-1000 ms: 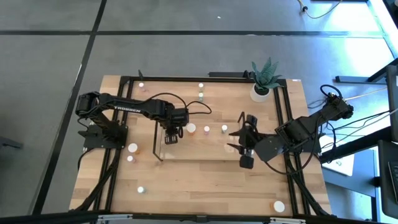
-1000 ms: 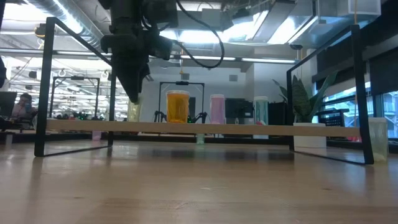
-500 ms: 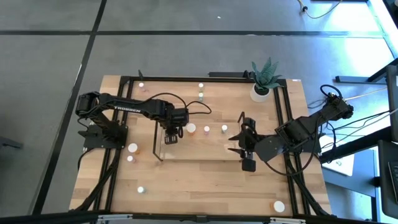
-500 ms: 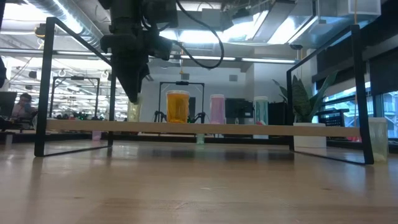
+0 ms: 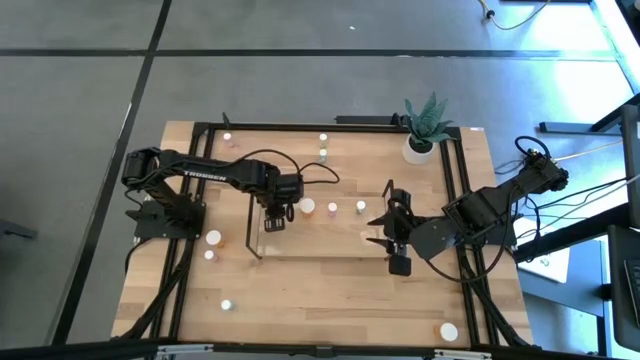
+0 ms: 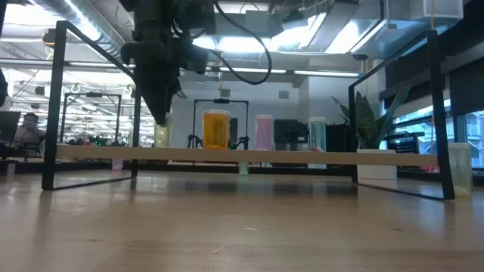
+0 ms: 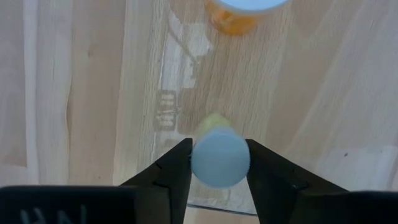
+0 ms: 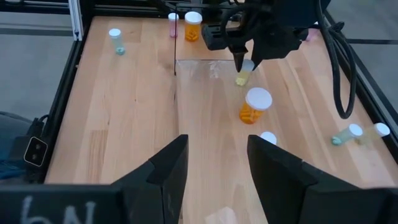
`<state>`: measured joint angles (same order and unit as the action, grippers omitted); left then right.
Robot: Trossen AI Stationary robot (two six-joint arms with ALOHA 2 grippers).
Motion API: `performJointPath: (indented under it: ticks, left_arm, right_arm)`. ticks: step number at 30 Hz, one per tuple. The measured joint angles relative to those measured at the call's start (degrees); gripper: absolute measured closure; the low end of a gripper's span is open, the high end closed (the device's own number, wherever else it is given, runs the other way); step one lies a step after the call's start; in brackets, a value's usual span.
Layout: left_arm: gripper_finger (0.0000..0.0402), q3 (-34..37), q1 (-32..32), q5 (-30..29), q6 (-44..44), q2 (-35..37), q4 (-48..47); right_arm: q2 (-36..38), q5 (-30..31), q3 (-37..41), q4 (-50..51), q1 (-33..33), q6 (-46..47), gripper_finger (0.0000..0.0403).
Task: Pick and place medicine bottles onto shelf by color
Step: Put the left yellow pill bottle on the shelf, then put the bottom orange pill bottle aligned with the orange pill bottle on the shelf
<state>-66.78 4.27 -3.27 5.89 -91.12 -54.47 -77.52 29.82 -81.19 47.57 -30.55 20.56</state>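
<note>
My left gripper [image 5: 278, 218] points down over the left end of the wooden shelf [image 5: 330, 245] and is shut on a small yellowish bottle [image 6: 162, 137] with a white cap. On the shelf stand an orange bottle [image 6: 215, 130], a pink one [image 6: 264, 132] and a greenish one [image 6: 317, 134], each on its base. My right gripper [image 8: 214, 162] hovers open at the shelf's right end [image 5: 388, 228], with nothing between its fingers. My left gripper pinches the yellowish bottle's white cap [image 7: 199, 163] between its two fingers [image 7: 171, 180], one on each side. The fingers come from above and point down. The bottle hangs upright below them, its base down at the shelf's top board [image 6: 162, 151].
Loose bottles lie about the table: two at the left [image 5: 214, 238], one near the front [image 5: 227, 304], one at the front right [image 5: 449, 331], and some at the far edge [image 5: 323, 150]. A potted plant [image 5: 422, 140] stands at the far right. A black frame [image 5: 200, 180] rims the table.
My right gripper has turned slightly at the wrist and stays open in the same place. My left gripper and the yellowish bottle have kept still.
</note>
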Motion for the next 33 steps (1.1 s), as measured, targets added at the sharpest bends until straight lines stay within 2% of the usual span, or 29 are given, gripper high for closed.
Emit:
performJointPath:
  ticks: [6, 17, 25, 33]
  left_arm:
    - [0.0229, 0.09, 0.0, 0.0, 0.04, -0.01, -0.03]
    - [0.014, 0.07, 0.0, -1.52, 1.26, -0.01, -0.38]
    - [0.0134, -1.36, -0.02, -1.97, 1.15, 1.06, -2.96]
    - [0.0134, -10.25, -2.46, -4.07, -0.31, 1.62, -6.95]
  right_arm:
    - [0.0, 0.0, 0.0, 0.0, 0.0, 0.0, 0.0235]
    - [0.0, 0.0, 0.0, 0.0, 0.01, 0.0, 0.0235]
    - [0.03, 0.0, 0.0, -0.04, -0.01, 0.0, 0.0235]
    - [0.04, 0.01, 0.0, -0.54, 0.0, 0.0, 0.0235]
